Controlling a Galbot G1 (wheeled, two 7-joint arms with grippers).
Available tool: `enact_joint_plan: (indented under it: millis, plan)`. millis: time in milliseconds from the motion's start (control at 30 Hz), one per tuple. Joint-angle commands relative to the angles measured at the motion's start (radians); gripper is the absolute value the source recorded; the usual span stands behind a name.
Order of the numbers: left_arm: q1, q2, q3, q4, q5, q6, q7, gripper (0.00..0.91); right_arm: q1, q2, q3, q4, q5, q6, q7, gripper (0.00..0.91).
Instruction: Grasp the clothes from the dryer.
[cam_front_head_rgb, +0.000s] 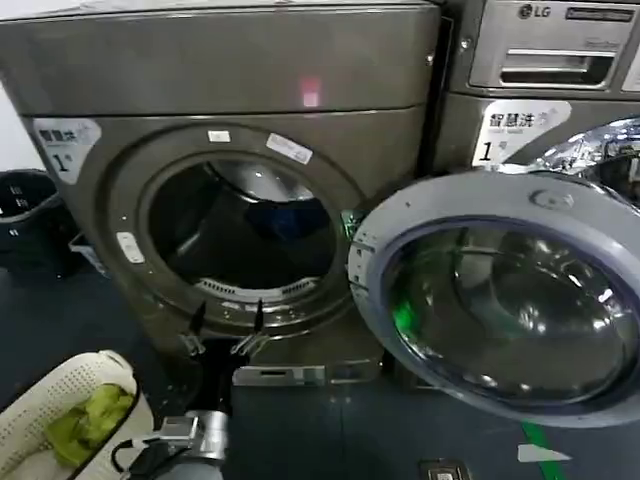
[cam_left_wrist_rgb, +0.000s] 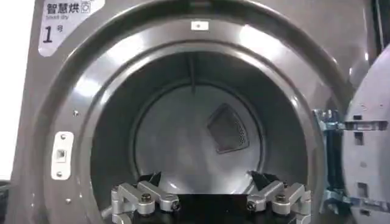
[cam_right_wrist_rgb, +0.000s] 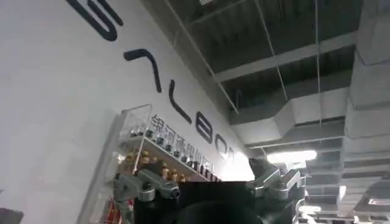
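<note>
**Head view: left gripper at dryer mouth, nothing held**

Left gripper (cam_front_head_rgb: 227, 322) hovers at the lower rim of the dryer (cam_front_head_rgb: 120, 200), jaws spread. Door (cam_front_head_rgb: 505, 300) swung open to the right. Clothes (cam_front_head_rgb: 283, 222): dark blue bundle deep in the drum. Right gripper (cam_right_wrist_rgb: 210, 189) points at the ceiling, jaws spread.
</note>
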Motion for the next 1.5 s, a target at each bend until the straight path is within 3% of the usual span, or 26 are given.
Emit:
enact_joint_plan:
  millis: [33, 1500]
  plan:
    - [-0.004, 0.0, -0.001, 0.004, -0.002, 0.0, 0.001, 0.907, -0.003, 0.001, 0.006, -0.004, -0.004, 0.001, 0.0, 0.907]
    - [-0.022, -0.002, 0.012, 0.029, -0.006, -0.008, 0.025, 0.907, -0.049, 0.001, 0.078, -0.043, -0.006, 0.003, 0.001, 0.907]
